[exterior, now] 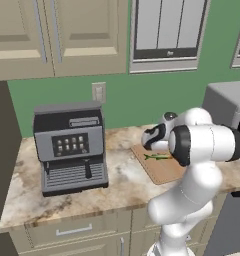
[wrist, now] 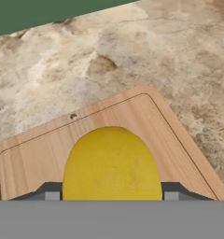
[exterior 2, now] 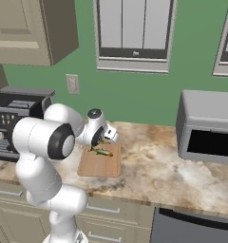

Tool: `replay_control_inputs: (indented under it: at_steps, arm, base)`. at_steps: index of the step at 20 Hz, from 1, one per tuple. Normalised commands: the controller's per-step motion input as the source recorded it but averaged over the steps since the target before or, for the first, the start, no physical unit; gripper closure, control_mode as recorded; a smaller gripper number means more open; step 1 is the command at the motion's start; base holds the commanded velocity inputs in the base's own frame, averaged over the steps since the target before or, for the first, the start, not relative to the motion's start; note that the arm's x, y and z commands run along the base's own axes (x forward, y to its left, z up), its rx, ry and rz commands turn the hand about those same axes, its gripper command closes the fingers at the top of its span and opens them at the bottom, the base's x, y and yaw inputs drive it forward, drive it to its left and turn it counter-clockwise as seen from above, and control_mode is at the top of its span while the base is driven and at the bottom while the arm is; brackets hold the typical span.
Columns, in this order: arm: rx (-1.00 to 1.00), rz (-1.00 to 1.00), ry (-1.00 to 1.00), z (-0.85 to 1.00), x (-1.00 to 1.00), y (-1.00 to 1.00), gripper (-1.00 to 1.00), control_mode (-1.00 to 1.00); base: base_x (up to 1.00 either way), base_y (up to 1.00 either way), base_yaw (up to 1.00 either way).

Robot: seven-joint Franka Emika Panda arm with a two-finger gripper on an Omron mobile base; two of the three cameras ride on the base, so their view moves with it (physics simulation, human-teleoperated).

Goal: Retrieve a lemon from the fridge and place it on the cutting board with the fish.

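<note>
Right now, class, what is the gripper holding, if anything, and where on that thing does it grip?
The gripper holds the lemon by its two opposite sides, one finger on each, above the cutting board.

A grey coffee machine (exterior: 70, 147) stood at the left of the marbled counter (exterior: 117, 187), below beige cabinets (exterior: 59, 35). A wall socket (exterior: 98, 92) sat on the green wall (exterior 2: 149, 95). A grey microwave (exterior 2: 208, 126) stood far right.
</note>
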Motion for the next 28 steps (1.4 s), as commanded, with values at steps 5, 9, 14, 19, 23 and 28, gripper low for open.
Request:
replay_control_inputs:
  at_steps: [5, 9, 14, 19, 23, 28]
  arm:
    - [0.00, 0.00, 0.08, -0.17, 0.11, -0.03, 1.00, -1.00]
    - [0.00, 0.00, 0.14, -0.22, 0.00, 0.00, 1.00, -1.00]
    - [0.00, 0.00, 0.05, -0.03, 0.00, 0.00, 1.00, -1.00]
    - [0.00, 0.00, 0.00, 0.00, 0.00, 0.00, -1.00, -1.00]
    - [0.00, 0.00, 0.00, 0.00, 0.00, 0.00, -1.00, -1.00]
    - [0.00, 0.00, 0.01, 0.00, -0.04, 0.00, -1.00, -1.00]
  base:
    - [0.00, 0.00, 0.00]
    - [0.00, 0.00, 0.00]
    - [0.00, 0.00, 0.00]
    - [0.00, 0.00, 0.00]
    - [0.00, 0.00, 0.00]
    - [0.00, 0.00, 0.00]
